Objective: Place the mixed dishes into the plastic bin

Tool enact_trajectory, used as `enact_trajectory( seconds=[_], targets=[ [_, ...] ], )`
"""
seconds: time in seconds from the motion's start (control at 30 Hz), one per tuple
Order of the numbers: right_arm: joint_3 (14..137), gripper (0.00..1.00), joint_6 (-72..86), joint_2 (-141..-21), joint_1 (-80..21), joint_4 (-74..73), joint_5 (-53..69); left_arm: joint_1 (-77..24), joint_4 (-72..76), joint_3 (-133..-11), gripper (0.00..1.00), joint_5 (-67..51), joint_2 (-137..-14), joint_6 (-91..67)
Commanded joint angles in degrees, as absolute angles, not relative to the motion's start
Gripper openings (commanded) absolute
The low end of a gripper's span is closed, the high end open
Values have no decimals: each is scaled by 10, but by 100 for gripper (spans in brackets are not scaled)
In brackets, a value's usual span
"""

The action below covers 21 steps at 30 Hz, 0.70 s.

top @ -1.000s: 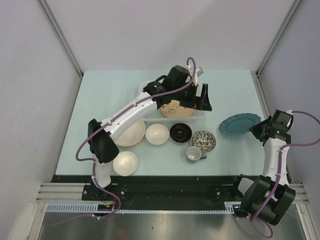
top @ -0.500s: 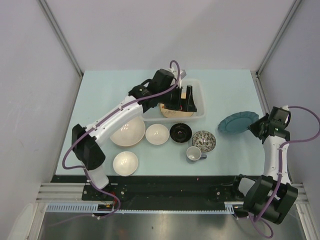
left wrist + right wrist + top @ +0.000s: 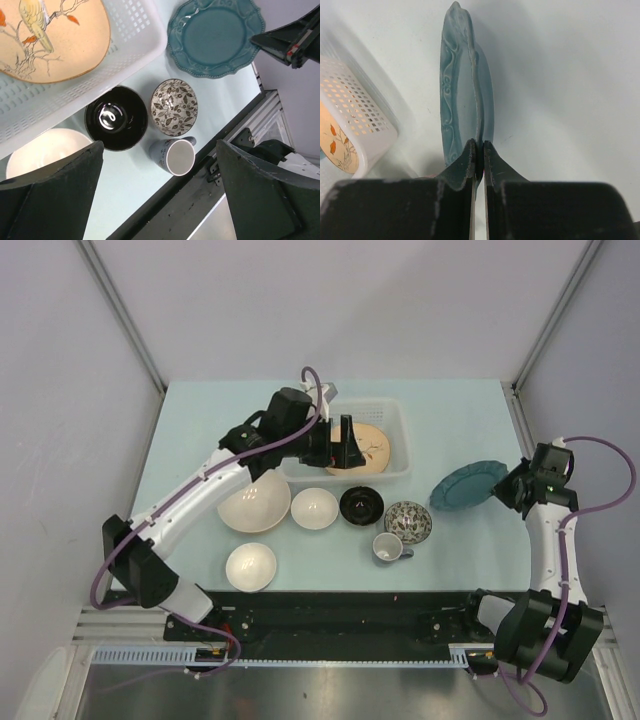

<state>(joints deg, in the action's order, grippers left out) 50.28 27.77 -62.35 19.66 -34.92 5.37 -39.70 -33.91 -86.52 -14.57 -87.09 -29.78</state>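
The plastic bin [image 3: 398, 420] stands at the back middle, with the tan floral plate [image 3: 368, 448] lying flat in it. My left gripper [image 3: 343, 447] hovers open and empty over the bin's left part. In the left wrist view its gripper [image 3: 159, 192] spans the black bowl [image 3: 116, 117], speckled bowl [image 3: 175, 107] and mug [image 3: 175, 156] below. My right gripper [image 3: 515, 490] is shut on the rim of the teal scalloped plate [image 3: 468, 485], held above the table right of the bin. The right wrist view shows that gripper [image 3: 479, 150] pinching the plate [image 3: 460, 90] edge-on.
In front of the bin stand a large white bowl [image 3: 255, 505], a white bowl [image 3: 315, 508], the black bowl [image 3: 361, 504], the speckled bowl [image 3: 408, 521] and the mug [image 3: 388, 547]. A small white bowl [image 3: 251, 566] sits near the front left. Walls close three sides.
My left gripper has drawn back leftward across the bin, uncovering the tan plate. My right gripper with the teal plate has shifted slightly left and farther back.
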Motion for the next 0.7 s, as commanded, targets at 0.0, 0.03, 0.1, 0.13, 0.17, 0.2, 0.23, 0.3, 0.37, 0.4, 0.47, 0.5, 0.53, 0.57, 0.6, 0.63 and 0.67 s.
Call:
enact_trajectory(
  seconds=[0.0, 0.03, 0.1, 0.13, 0.17, 0.2, 0.23, 0.3, 0.37, 0.4, 0.47, 0.5, 0.53, 0.57, 0.6, 0.63, 0.67],
  targets=[
    [549, 0, 267, -620, 199, -304, 43, -385, -318, -829, 99, -139, -835, -288],
    [556, 0, 265, -620, 199, -306, 41, -384, -314, -822, 99, -141, -832, -289],
    [562, 0, 258, -618, 197, -307, 43, -383, -308, -804, 99, -145, -829, -293],
    [566, 0, 257, -619, 196, -308, 46, -383, -306, -799, 99, -148, -828, -294],
    [572, 0, 257, -617, 194, -308, 51, -383, -301, -794, 99, -150, -827, -299],
    [575, 0, 260, -616, 193, -308, 54, -383, -299, -784, 99, -149, -824, -301],
    [578, 0, 262, -615, 192, -306, 58, -383, -296, -781, 98, -148, -821, -303],
    [592, 0, 262, -617, 186, -303, 72, -383, -294, -775, 98, -140, -818, -301],
    [605, 0, 263, -616, 181, -309, 69, -383, -302, -778, 98, -134, -816, -295],
    [614, 0, 264, -614, 178, -311, 65, -383, -306, -780, 98, -131, -817, -294],
    [624, 0, 265, -611, 177, -316, 55, -381, -315, -782, 98, -127, -819, -290],
    [634, 0, 267, -612, 177, -317, 54, -381, -316, -783, 98, -127, -818, -290],
    [638, 0, 268, -613, 177, -319, 58, -381, -316, -783, 98, -126, -817, -290],
    [642, 0, 270, -613, 176, -319, 60, -379, -316, -783, 98, -126, -818, -291],
    [647, 0, 272, -612, 176, -318, 62, -378, -317, -784, 98, -126, -817, -292],
    [650, 0, 275, -610, 174, -317, 67, -377, -317, -783, 98, -125, -819, -292],
    [656, 0, 279, -610, 172, -316, 69, -375, -319, -783, 98, -123, -818, -292]
  ],
)
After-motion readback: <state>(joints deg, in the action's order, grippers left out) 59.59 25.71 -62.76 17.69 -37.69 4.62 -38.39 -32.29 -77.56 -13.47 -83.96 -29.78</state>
